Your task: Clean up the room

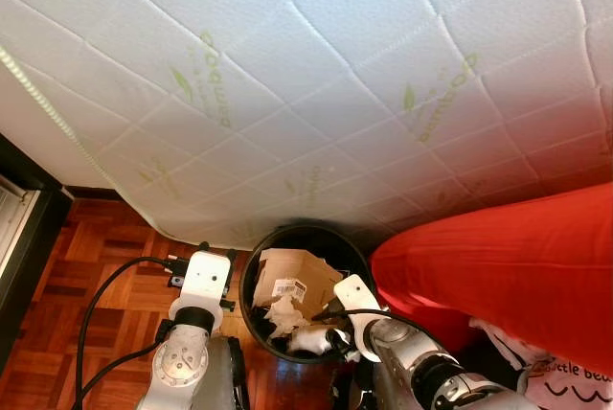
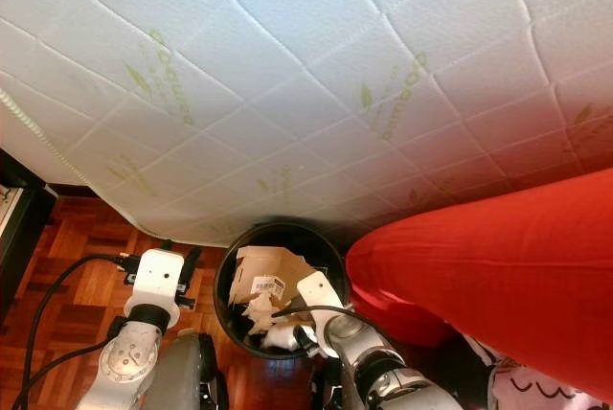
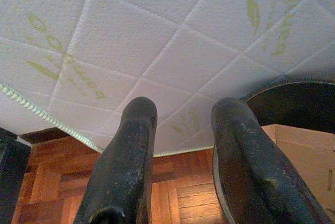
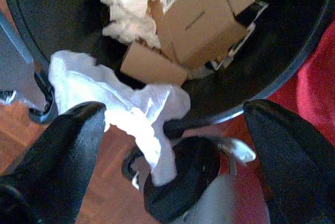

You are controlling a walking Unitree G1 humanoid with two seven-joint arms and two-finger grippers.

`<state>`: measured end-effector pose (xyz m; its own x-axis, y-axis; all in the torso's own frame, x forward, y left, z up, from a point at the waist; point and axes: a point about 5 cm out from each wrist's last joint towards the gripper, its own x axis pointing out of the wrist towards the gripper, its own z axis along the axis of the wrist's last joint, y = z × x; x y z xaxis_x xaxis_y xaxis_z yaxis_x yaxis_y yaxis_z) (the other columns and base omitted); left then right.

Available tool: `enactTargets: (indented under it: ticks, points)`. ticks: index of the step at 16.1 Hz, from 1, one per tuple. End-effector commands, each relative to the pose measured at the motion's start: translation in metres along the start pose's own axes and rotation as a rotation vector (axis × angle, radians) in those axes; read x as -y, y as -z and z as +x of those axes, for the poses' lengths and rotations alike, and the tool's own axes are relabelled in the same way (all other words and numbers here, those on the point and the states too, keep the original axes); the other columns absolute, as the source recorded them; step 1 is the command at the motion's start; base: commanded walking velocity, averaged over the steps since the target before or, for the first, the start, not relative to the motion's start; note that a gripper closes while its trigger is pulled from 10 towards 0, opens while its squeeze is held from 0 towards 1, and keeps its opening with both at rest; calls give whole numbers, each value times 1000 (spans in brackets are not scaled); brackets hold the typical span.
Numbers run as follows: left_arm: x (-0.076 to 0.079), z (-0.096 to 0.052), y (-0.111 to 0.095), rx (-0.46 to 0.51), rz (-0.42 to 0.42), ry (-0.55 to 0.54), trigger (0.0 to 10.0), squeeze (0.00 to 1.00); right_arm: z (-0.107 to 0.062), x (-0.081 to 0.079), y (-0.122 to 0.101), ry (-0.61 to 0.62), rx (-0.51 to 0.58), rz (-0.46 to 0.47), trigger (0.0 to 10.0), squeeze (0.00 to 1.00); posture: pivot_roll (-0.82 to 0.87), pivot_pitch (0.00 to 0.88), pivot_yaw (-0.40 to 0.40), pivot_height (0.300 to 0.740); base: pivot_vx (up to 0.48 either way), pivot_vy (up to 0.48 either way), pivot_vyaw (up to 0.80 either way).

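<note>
A black round trash bin [image 1: 251, 281] stands on the wood floor just below the mattress edge. Inside it lie a cardboard box with a barcode label [image 1: 292, 281] and crumpled white paper [image 4: 131, 12]. My right gripper [image 4: 174, 108] hangs open over the bin's near rim. A white tissue [image 4: 131, 109] is loose under its spread fingers, in the air over the bin and touched by neither finger. My left gripper [image 3: 183, 114] is open and holds nothing, just left of the bin and pointing at the mattress.
A white quilted mattress [image 1: 316, 75] leans over the whole far side. A large red cushion [image 1: 508, 266] presses against the bin's right side. Dark furniture [image 1: 14, 238] stands at the far left, with bare parquet floor [image 1: 105, 266] and a black cable [image 1: 101, 290] beside my left arm.
</note>
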<state>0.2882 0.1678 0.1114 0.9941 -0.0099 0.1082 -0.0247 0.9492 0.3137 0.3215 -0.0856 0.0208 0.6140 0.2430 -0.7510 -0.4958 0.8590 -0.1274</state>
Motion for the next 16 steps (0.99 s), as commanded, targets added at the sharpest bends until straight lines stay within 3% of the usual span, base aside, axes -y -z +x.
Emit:
enactTargets:
  ticks: [1, 5, 9, 13, 14, 16]
  points:
    - [2, -5, 7, -28, 13, 12, 10000, 0, 1, -5, 14, -24, -77, 1, 10000, 0, 172, 448, -90, 615, 0, 0, 0]
    - [2, -5, 7, -30, 13, 12, 10000, 0, 0, -6, 16, -65, -165, -68, 10000, 0, 172, 449, -89, 615, 0, 0, 0]
    - [2, -5, 7, -31, 10, 13, 10000, 0, -2, -6, 18, -100, -213, -67, 10000, 0, 171, 451, -90, 615, 0, 0, 0]
    - [2, -5, 7, -31, 11, 15, 10000, 0, -4, -3, 17, -102, -277, -190, 10000, 0, 171, 452, -90, 615, 0, 0, 0]
    - [2, -4, 7, -31, 10, 15, 10000, 0, -4, -4, 17, -106, -268, -184, 10000, 0, 171, 452, -90, 615, 0, 0, 0]
    - [2, -4, 7, -32, 8, 16, 10000, 0, 0, -8, 5, -113, -23, -95, 10000, 0, 171, 453, -88, 615, 0, 0, 0]
